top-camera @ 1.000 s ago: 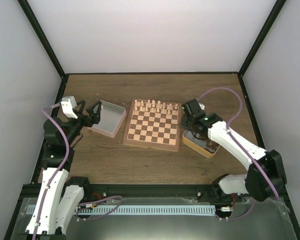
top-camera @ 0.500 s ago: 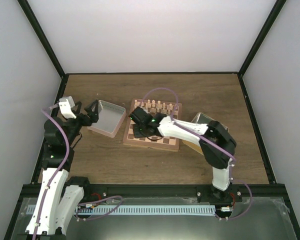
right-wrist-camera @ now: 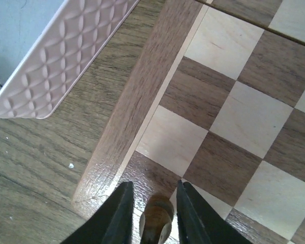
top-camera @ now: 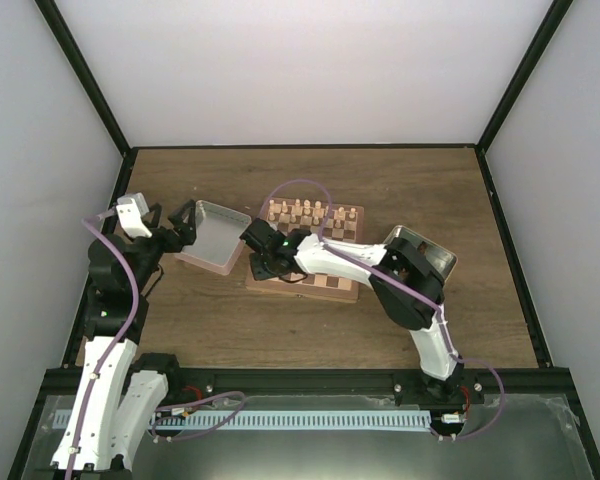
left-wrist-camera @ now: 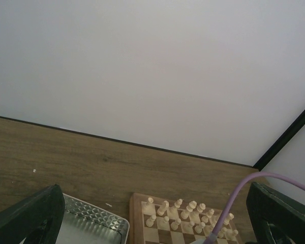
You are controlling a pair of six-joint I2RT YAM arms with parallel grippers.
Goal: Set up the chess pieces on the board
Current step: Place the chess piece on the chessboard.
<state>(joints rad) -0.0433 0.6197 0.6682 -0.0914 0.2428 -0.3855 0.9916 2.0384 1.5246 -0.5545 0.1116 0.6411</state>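
Note:
The board lies mid-table, with pale chessmen in two rows along its far side. My right gripper reaches across to the board's near left corner. In the right wrist view a dark brown chess piece stands on the corner squares of the board, between the jaws of the right gripper. The jaws are open, with a small gap on each side of the piece. My left gripper hovers wide open and empty at the left tin.
A second metal tin sits right of the board. The left tin's patterned wall lies close to the board's left rim. The right arm's purple cable arcs over the pale chessmen.
The right arm swung from the right tin across to the board's near left corner. Its jaws have loosened around the dark piece. The left arm barely moved.

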